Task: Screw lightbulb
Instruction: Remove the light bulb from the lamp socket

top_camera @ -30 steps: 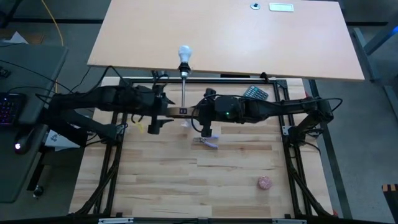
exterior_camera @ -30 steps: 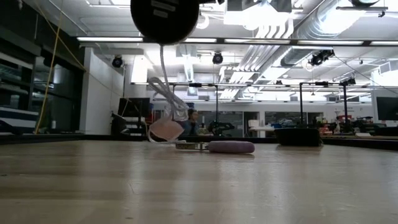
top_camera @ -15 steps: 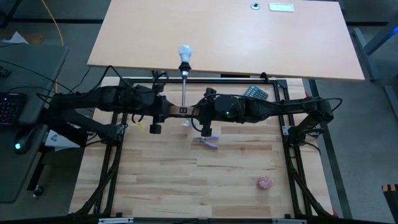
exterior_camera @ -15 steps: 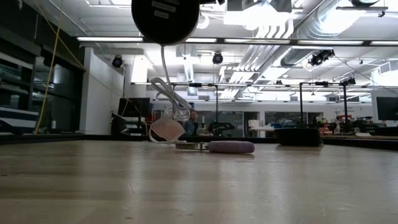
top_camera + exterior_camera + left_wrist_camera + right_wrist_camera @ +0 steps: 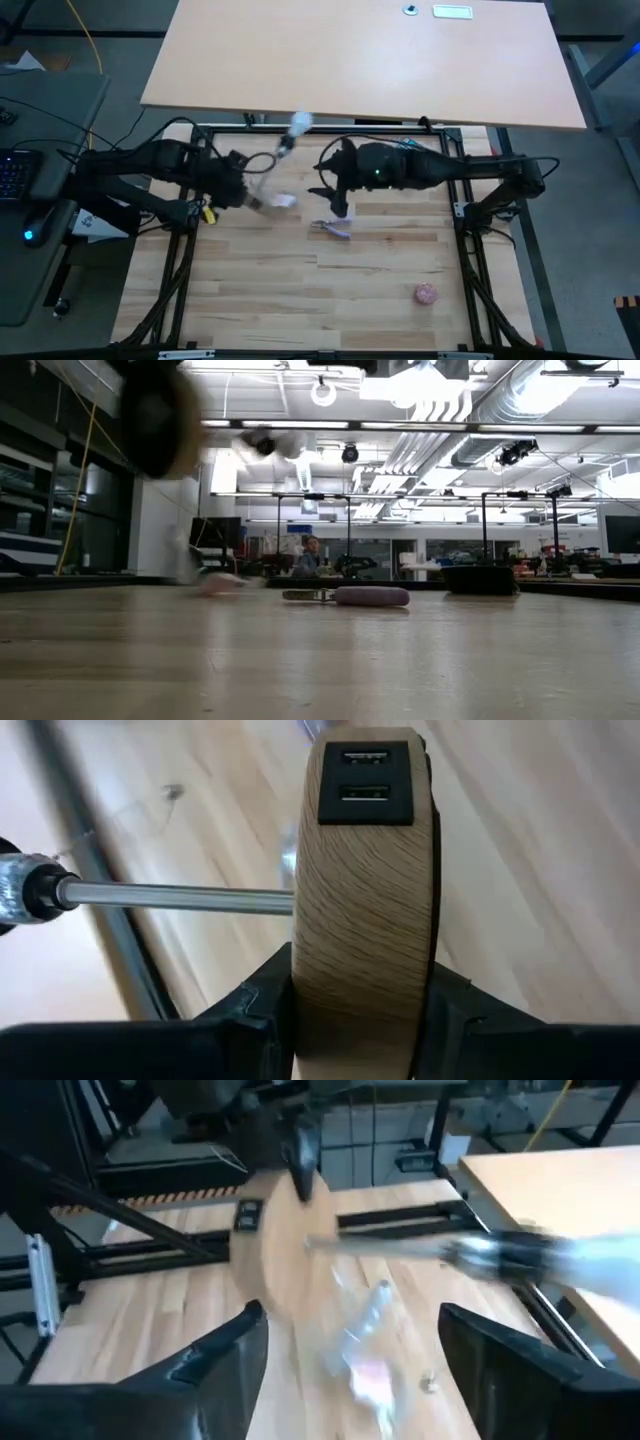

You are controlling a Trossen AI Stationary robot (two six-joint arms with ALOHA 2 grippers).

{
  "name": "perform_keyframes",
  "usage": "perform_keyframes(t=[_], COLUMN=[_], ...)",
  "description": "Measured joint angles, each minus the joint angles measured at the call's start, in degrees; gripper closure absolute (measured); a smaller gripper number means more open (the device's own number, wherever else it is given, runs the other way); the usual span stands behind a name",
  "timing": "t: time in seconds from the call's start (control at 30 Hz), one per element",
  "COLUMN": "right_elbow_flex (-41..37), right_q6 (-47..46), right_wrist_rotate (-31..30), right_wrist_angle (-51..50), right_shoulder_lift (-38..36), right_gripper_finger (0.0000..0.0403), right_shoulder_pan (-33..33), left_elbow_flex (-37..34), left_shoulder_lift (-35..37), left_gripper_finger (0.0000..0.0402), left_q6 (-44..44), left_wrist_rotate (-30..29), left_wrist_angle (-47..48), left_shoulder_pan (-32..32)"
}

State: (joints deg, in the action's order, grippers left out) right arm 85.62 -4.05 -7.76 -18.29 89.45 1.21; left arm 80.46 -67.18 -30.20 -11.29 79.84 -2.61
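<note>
Left gripper (image 5: 365,1010) pinched lamp base (image 5: 365,900) edge-on; right gripper (image 5: 350,1355) let go.
Bulb (image 5: 298,123) sat in socket at stem's far end, well beyond left fingers; right fingers (image 5: 215,1360) spread, empty, likely releasing for regrip.

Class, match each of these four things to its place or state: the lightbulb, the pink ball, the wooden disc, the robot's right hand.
Things:
1. lightbulb
2. pink ball
3. wooden disc
4. right hand

Places or states:
A. clamped in the left hand
B. fingers spread, holding nothing
C. lying alone on the table, away from both arms
D. at the far end of the metal rod

Pairs: 1-D, 2-C, 3-A, 4-B
</note>
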Motion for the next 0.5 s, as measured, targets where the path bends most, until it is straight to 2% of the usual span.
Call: perform_keyframes(t=[0.1, 0.23, 0.33, 0.5], right_elbow_flex=[-0.21, 0.01, -0.19, -0.08], right_q6=[-0.04, -2.58, -6.45, -11.00], right_wrist_rotate=[0.46, 4.42, 9.83, 23.39], right_wrist_angle=[-1.34, -2.89, -6.22, -6.37], right_shoulder_lift=[-2.29, -5.22, -5.56, -6.10], right_gripper_finger=[0.0116, 0.0114, 0.0113, 0.0112], right_shoulder_pan=[-1.46, -5.69, -9.81, -17.13], left_elbow_flex=[-0.28, 0.00, -0.09, -0.13], left_shoulder_lift=[0.33, 1.01, 1.99, 1.70], left_gripper_finger=[0.0283, 0.0283, 0.0283, 0.0283], left_q6=[0.38, -2.92, -7.28, -12.84], left_wrist_rotate=[-0.48, -1.79, -5.12, -11.91], left_wrist_angle=[10.44, 9.80, 10.24, 9.90], left_shoulder_pan=[-1.00, -4.36, -8.60, -14.45])
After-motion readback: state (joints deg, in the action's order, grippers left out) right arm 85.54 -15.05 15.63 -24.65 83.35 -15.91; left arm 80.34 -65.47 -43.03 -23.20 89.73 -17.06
